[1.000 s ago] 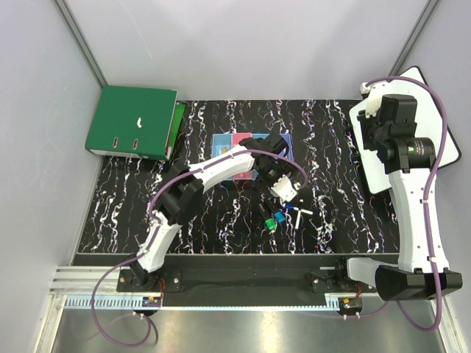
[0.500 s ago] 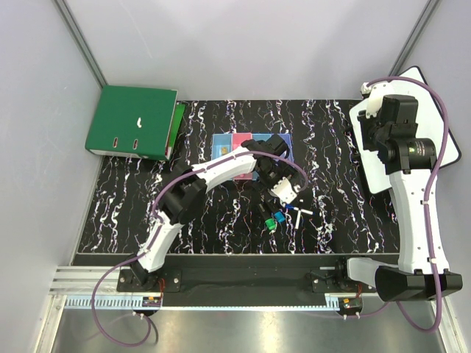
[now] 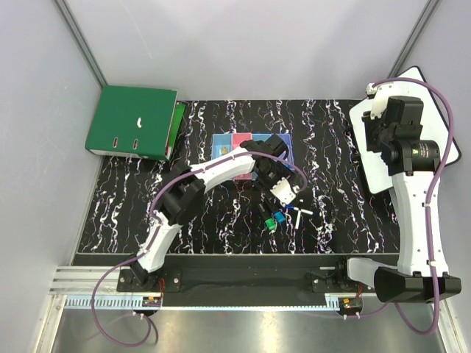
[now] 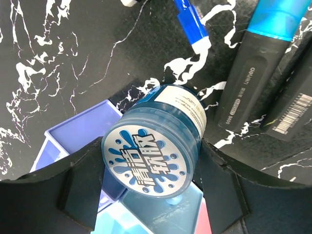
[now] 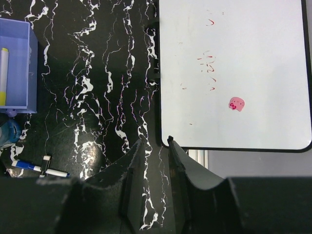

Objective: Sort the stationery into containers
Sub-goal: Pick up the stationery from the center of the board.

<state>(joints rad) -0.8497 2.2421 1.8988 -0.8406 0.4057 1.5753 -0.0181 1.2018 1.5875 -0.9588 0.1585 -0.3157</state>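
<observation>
1. At the lower centre of the left wrist view, the left gripper (image 4: 151,166) pinches the blue jar (image 4: 148,161), one dark finger on each side. The jar is tilted, so its underside is hidden.
2. Behind the jar, at lower left, the containers (image 4: 80,131) are cut off by the fingers and the frame edge. Only a purple-blue bin, some light blue and a sliver of pink show. Whether the jar touches them cannot be told.
3. In the top view the left arm (image 3: 213,170) covers much of the bin row, and the jar cannot be picked out there.
4. The jar's top carries blue stylised characters on a white splash, which I cannot read. Its side label is too fine to read.
5. At upper right, a blue-capped black marker (image 4: 253,73) has white print ending in "800", with the brand word blurred. The neighbouring marker (image 4: 295,112) shows a barcode and is cut off at the right edge.
6. In the right wrist view, the right gripper (image 5: 154,146) holds nothing, its fingers a narrow gap apart. It sits by the lower left corner of the white board (image 5: 234,58), which has faint red marks and a pink sticker (image 5: 236,104).
</observation>
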